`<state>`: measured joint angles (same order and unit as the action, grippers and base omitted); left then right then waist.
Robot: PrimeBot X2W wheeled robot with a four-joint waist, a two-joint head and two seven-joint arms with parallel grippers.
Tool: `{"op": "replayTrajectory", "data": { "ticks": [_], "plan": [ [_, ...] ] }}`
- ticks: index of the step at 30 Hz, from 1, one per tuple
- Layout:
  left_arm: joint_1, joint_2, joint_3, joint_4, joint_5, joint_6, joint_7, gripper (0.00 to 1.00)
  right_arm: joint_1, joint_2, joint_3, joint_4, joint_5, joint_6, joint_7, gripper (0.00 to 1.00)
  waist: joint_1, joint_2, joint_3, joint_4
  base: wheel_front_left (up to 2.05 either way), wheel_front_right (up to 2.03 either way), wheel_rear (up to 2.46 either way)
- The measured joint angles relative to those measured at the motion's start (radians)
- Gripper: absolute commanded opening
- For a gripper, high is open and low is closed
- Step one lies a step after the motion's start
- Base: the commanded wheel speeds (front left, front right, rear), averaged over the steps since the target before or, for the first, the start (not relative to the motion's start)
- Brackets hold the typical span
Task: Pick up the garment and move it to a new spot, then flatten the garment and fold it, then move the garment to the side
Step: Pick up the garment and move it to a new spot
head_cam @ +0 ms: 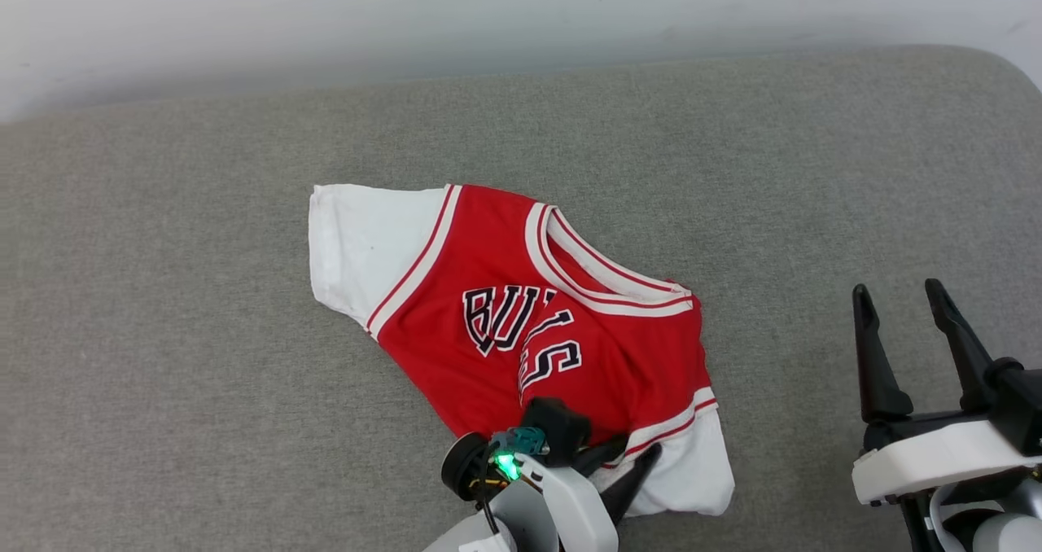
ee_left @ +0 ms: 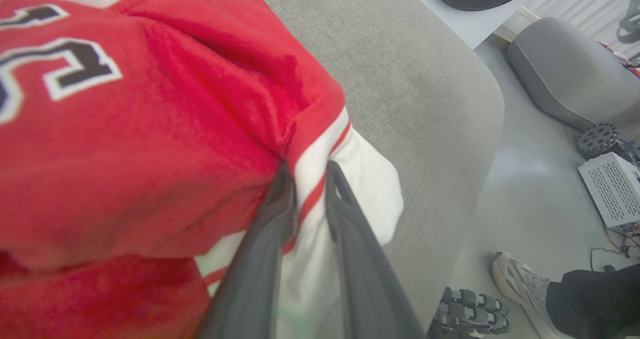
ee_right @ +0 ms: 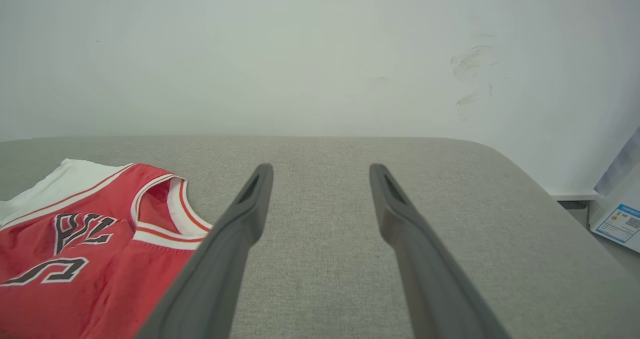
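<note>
On your left, the grey cushion [head_cam: 163,291] runs bare from its left edge inward, with the pale wall [head_cam: 407,15] behind its far edge. Around the middle of the cushion, closer to the near edge than the far one, you find the red Bulls jersey T-shirt [head_cam: 488,308] lying crumpled and skewed. One white sleeve [head_cam: 358,243] is spread flat toward the left. The striped collar [head_cam: 602,271] points to the far right, and a fold runs through the chest lettering.

At the shirt's near-right part you see the left end effector [head_cam: 637,450] on the other white sleeve [head_cam: 692,470]. In the left wrist view its fingers [ee_left: 265,229] stand at a narrow gap on either side of the red-and-white sleeve seam. The cloth bunches up at their tips, but you cannot tell whether they are pinching it.

Further right, well apart from the shirt, the right end effector [head_cam: 895,287] hangs over bare cushion near the near edge. Its fingers are spread wide with nothing between them, pointing toward the far edge and its rounded right corner.
</note>
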<state>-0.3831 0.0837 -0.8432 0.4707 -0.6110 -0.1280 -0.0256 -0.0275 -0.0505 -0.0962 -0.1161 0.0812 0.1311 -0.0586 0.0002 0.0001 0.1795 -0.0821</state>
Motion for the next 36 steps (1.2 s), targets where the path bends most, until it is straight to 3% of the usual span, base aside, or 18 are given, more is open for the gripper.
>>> {"op": "replayTrajectory", "data": {
  "ticks": [6,12,25,36],
  "plan": [
    [0.000,-0.001,-0.018,-0.007,0.026,0.001,-0.112,1.00,0.006,0.000,0.003,0.022,-0.002,0.000,-0.002,1.00,0.0000,0.0000,-0.049,0.023,0.00,0.00,0.00],
    [0.007,0.020,0.035,-0.059,0.062,0.062,-0.212,1.00,0.042,0.000,0.005,0.028,-0.002,0.000,0.015,1.00,-0.0001,0.0000,-0.118,0.047,0.00,0.00,0.00],
    [0.102,0.110,0.266,-0.178,0.072,0.210,-0.235,1.00,0.113,0.000,0.001,0.026,0.039,0.000,0.028,1.00,-0.0003,0.0000,-0.207,0.099,0.00,0.00,0.00],
    [0.213,0.201,0.431,-0.265,0.128,0.273,-0.237,1.00,0.152,0.000,-0.020,0.046,0.070,0.000,0.010,1.00,-0.0003,0.0000,-0.236,0.129,0.00,0.00,0.00]
  ]
}}
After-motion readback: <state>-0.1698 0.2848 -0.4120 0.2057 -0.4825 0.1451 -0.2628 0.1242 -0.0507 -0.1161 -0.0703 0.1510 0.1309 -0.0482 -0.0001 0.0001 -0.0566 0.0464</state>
